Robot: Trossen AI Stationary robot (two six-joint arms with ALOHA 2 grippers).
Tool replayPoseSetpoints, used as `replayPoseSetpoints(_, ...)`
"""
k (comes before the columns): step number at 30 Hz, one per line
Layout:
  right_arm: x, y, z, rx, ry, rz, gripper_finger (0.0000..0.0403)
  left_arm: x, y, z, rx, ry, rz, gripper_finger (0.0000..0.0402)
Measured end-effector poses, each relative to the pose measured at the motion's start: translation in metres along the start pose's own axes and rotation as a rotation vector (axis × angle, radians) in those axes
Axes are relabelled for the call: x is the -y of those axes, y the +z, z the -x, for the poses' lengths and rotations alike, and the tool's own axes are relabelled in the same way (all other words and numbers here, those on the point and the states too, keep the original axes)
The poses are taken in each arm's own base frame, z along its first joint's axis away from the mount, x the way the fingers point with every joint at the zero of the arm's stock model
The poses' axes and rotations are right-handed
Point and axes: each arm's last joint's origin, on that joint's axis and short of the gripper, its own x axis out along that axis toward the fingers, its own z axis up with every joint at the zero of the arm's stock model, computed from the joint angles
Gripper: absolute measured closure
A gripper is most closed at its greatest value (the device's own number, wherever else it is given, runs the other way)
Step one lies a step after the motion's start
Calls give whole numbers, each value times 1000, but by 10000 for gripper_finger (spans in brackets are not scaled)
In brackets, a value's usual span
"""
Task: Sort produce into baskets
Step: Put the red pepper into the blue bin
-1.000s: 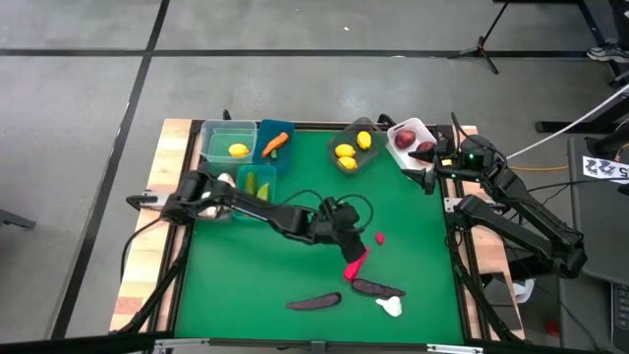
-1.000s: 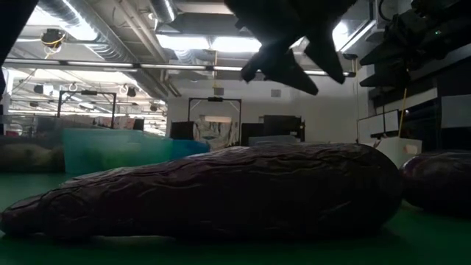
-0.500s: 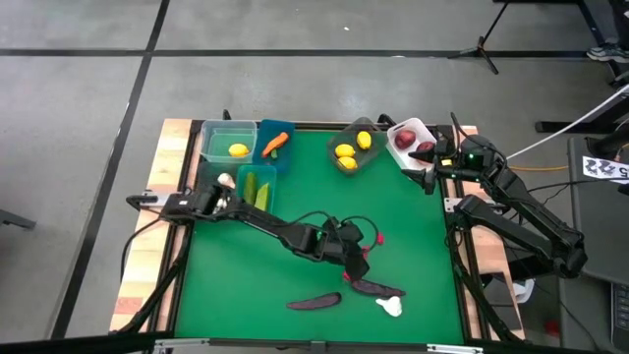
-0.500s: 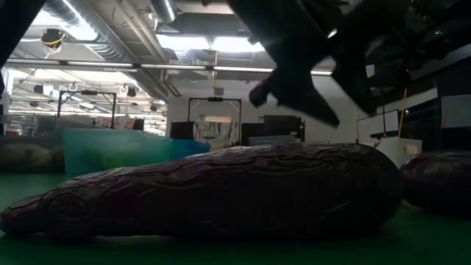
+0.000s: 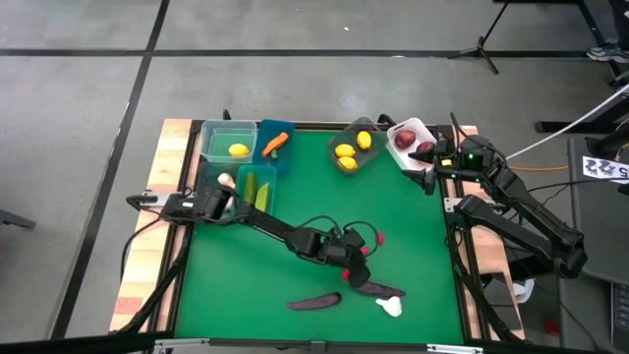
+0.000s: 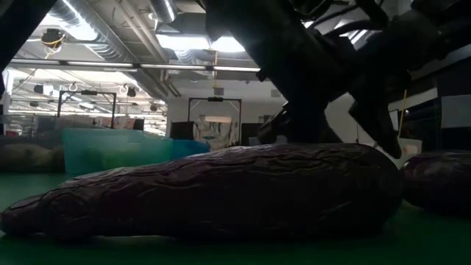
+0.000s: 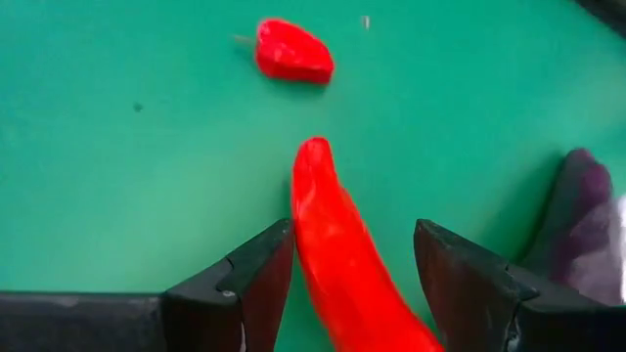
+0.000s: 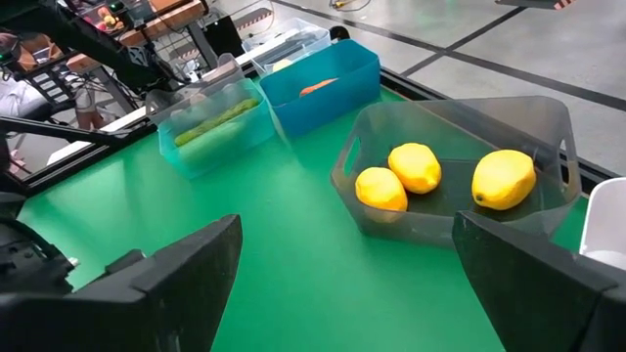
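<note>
A green mat covers the counter point(image 5: 246, 295), which stands on a grey concrete floor in a workshop with pipes and strip lights overhead. The left claw point(image 7: 352, 284) is low over the mat with its two dark fingers point(image 7: 240, 288) apart, one on each side of the long red pepper point(image 7: 337, 254), which lies flat between them. No pinch shows yet; the gaps on both sides look narrow. A smaller red pepper piece point(image 7: 291, 51) lies ahead of the claw, well apart from it, and a dark eggplant point(image 7: 582, 230) lies just outside one finger. From above, a second eggplant point(image 5: 314, 302) and a white garlic bulb point(image 5: 391, 307) lie near the claw.

The long pepper looks like a light, smooth, hard plastic toy, tapering toward its tip, so it may slide or pivot when squeezed. The thicker middle, where the fingers already stand, seems the best place to take hold, square across its width.

The right claw point(image 8: 342, 284) waits with its fingers wide apart, empty, at the right edge of the mat, by the white basket holding two dark red vegetables.
</note>
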Motion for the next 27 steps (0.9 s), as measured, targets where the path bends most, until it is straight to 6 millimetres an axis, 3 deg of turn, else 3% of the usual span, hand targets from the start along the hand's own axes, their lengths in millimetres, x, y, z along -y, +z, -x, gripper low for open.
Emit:
replayPoseSetpoints(7,0,0,0,0,0,0,33,-5,-5,-12,-60,-36,45,205)
replayPoseSetpoints(27,0,0,0,1,1,1,33,-6,0,-12,-62,-72,-14,348)
